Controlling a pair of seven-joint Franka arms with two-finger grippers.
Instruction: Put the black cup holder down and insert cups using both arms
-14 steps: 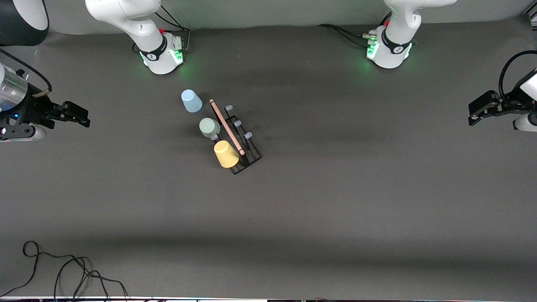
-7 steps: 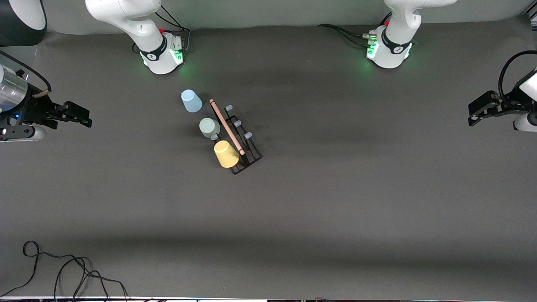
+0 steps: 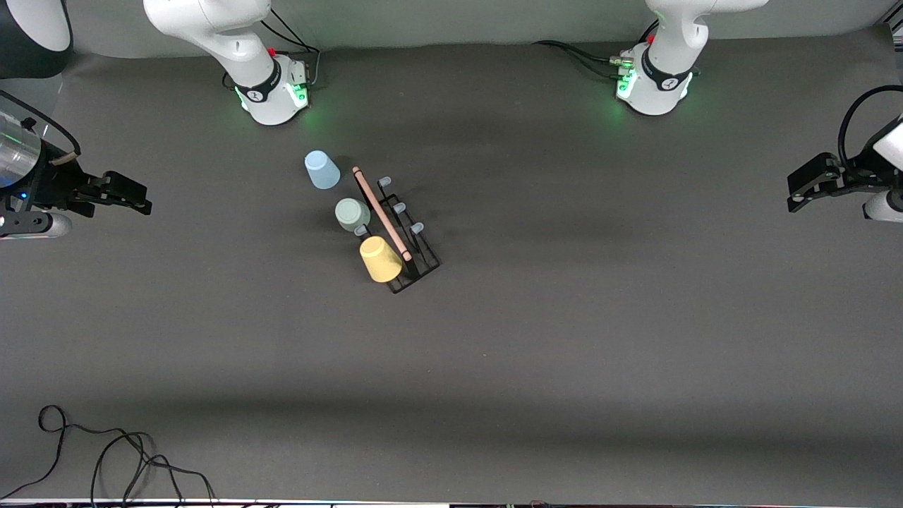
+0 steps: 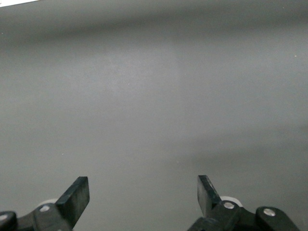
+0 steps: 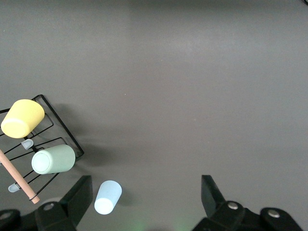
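The black cup holder (image 3: 417,255) stands on the mat, nearer the right arm's base, with its wooden rod handle (image 3: 382,213) running diagonally. A yellow cup (image 3: 381,259) and a pale green cup (image 3: 352,214) sit tilted on its prong side that faces the right arm's end. The light blue cup (image 3: 322,170) is on the table just off the rod's end, farther from the front camera. The right wrist view shows the holder (image 5: 61,131), the yellow cup (image 5: 22,118), the green cup (image 5: 53,159) and the blue cup (image 5: 108,197). My right gripper (image 3: 144,197) (image 5: 146,187) hovers open and empty. My left gripper (image 3: 794,192) (image 4: 143,185) waits open.
Both arm bases (image 3: 271,95) (image 3: 652,85) glow green along the table's edge farthest from the front camera. A loose black cable (image 3: 106,451) lies at the corner nearest that camera, at the right arm's end. Three bare blue-tipped prongs (image 3: 399,207) point toward the left arm's end.
The right arm's wrist has shifted slightly at its end of the table. The left arm, the holder and the cups have not moved.
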